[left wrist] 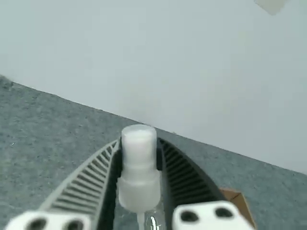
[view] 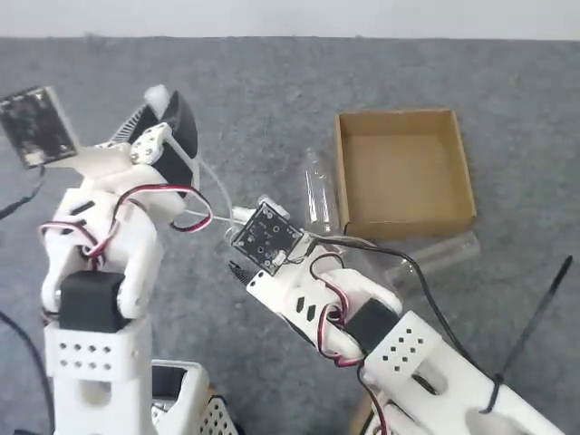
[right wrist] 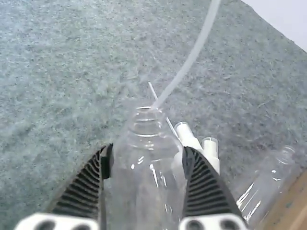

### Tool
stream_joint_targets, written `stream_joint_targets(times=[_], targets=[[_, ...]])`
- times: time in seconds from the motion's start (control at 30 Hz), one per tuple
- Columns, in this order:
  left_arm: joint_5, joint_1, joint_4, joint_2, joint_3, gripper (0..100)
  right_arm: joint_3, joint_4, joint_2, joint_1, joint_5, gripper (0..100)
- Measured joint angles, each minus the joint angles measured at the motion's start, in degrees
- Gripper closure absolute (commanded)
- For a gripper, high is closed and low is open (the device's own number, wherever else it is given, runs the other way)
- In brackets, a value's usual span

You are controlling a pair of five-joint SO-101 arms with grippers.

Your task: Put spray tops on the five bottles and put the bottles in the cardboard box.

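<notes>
Fingers [right wrist: 85, 187] of right gripper [right wrist: 144, 155] clenched on clear bottle [right wrist: 144, 167], open mouth facing away toward other arm. Likely held steady as target. Left gripper [left wrist: 139, 143] fingers [left wrist: 88, 184] clamped on spray top [left wrist: 139, 163]. Its thin tube [right wrist: 187, 62] slants down, tip at bottle mouth: judged threading-in step. Two loose spray tops [right wrist: 196, 141] lie just beside held bottle. In high view, cardboard box [view: 403, 172] sits at 2 o'clock, nothing inside. Capless bottle [view: 319, 192] lies at box's 9 o'clock side, another [view: 439, 254] at its 6 o'clock. No readable label or print anywhere.
</notes>
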Motion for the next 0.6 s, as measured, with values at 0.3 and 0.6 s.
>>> stream_joint_targets(times=[0.3,0.6], targets=[[-0.18,-0.26,2.99,0.00,7.21,99,0.00,0.00,0.00,-0.18,0.00,99.3],[-7.12,4.40,6.51,-3.87,10.73,99,0.00,-2.64,0.00,4.92,-5.71,99.3]])
